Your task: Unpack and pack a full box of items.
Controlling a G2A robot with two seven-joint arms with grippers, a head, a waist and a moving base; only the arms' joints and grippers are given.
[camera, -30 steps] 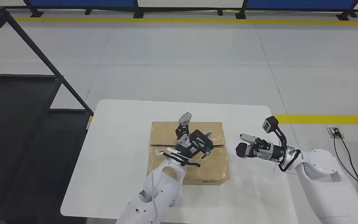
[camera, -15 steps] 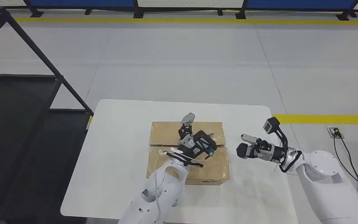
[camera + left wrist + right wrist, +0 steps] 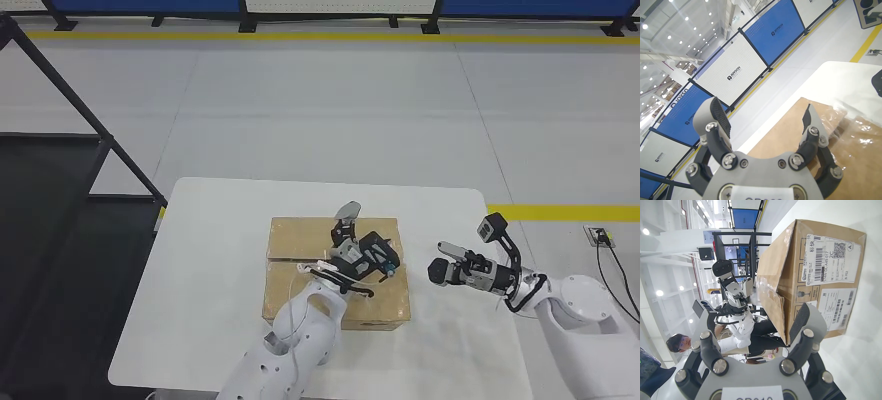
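A closed cardboard box [image 3: 300, 285] stands in the middle of the white table [image 3: 210, 290], with clear tape along its top seam [image 3: 851, 121] and shipping labels on the side facing the right arm [image 3: 831, 262]. My left gripper [image 3: 346, 222] hovers over the box's top near its far edge. It is open [image 3: 764, 117], with nothing between its fingers. My right gripper [image 3: 438, 258] is just off the box's right side, level with the seam between the flaps. It is open [image 3: 753, 319] and faces the labelled side without touching it.
Bare table surface lies left of the box [image 3: 200, 250] and in front of the right gripper [image 3: 857, 351]. A black metal frame [image 3: 100, 150] stands off the table's left edge. The table's far edge [image 3: 829, 62] is close behind the box.
The left gripper has slid rightward across the box top. The right gripper has drawn back slightly to the right, away from the box. The box has not moved.
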